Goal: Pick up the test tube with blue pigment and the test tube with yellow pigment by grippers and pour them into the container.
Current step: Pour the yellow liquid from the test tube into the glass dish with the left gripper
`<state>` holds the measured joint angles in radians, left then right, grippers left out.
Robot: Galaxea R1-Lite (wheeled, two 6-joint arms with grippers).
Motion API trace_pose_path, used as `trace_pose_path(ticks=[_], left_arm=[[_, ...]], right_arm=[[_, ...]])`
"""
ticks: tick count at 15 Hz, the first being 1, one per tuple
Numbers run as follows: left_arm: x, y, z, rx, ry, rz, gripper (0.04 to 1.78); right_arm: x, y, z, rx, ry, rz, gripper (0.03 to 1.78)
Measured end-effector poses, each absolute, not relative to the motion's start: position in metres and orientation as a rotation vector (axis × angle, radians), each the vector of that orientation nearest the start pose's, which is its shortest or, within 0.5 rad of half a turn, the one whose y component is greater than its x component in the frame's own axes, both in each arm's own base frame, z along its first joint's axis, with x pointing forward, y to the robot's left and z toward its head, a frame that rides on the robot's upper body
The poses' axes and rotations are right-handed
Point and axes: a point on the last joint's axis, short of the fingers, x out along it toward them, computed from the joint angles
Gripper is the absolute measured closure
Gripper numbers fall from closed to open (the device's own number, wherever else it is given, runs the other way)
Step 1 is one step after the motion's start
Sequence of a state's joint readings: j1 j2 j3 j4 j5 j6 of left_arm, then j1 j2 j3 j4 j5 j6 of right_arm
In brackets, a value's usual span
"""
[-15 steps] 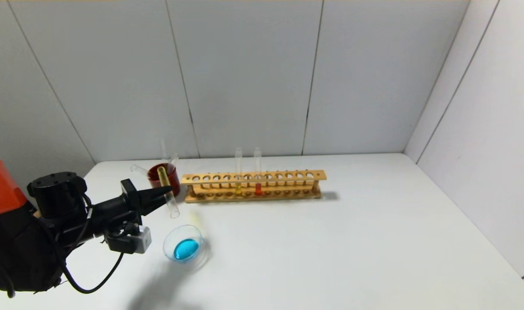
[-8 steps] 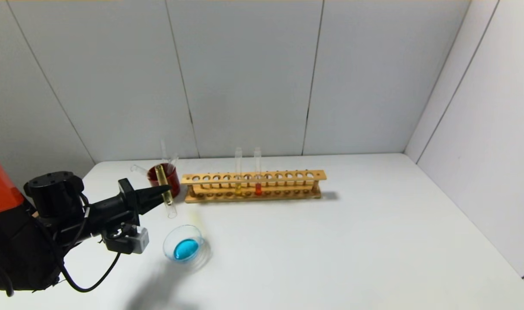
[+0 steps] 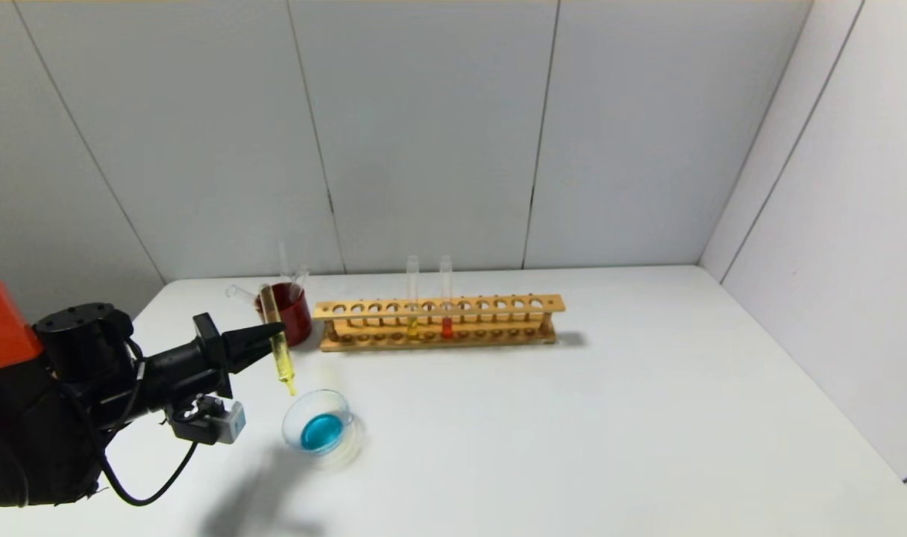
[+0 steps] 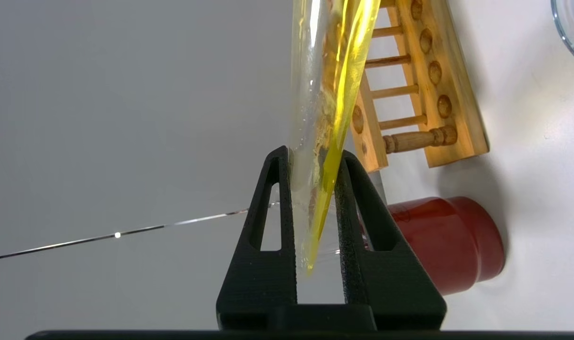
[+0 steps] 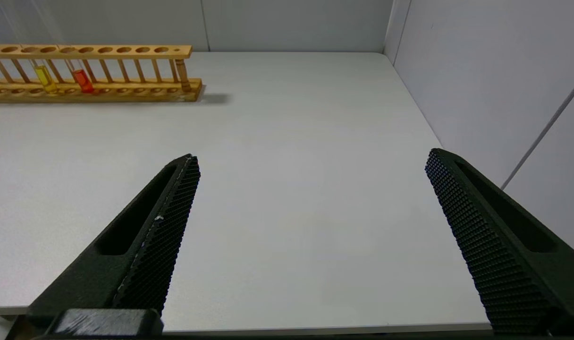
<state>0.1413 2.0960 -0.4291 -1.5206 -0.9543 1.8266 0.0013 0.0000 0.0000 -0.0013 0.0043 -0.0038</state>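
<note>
My left gripper [image 3: 274, 337] is shut on the test tube with yellow pigment [image 3: 278, 343] and holds it tilted, mouth down, just above the far-left rim of the container [image 3: 293, 421]. The container is a clear glass dish with blue liquid [image 3: 322, 431] in it. Yellow liquid has run down to the tube's mouth [image 3: 290, 385]. In the left wrist view the tube [image 4: 324, 94] sits between my fingers [image 4: 315, 153], with yellow liquid running along its wall. No tube with blue liquid shows. My right gripper [image 5: 310, 158] is open and empty, high over the table's near right side.
A wooden rack [image 3: 438, 322] stands behind the dish and holds another yellow tube [image 3: 412, 298] and a red-orange tube [image 3: 446, 298]. A dark red cup [image 3: 293, 313] with empty clear tubes is left of the rack, behind my left gripper. Walls close the back and right.
My left gripper has rolled and drawn slightly left. The yellow tube's mouth has swung down towards the dish, and the yellow liquid has run from the tube's bottom to its mouth.
</note>
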Motion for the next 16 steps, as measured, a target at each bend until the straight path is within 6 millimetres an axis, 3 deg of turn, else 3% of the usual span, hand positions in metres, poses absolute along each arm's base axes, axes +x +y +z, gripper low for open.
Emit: trace_pose_path(ticks=[16], left_arm=[[0.3107, 0.0239, 0.0652, 1.656, -0.633, -0.644, 1.51]], right_arm=[[-0.0228, 0.0001, 0.0756, -0.004, -0.001, 0.005, 0.06]])
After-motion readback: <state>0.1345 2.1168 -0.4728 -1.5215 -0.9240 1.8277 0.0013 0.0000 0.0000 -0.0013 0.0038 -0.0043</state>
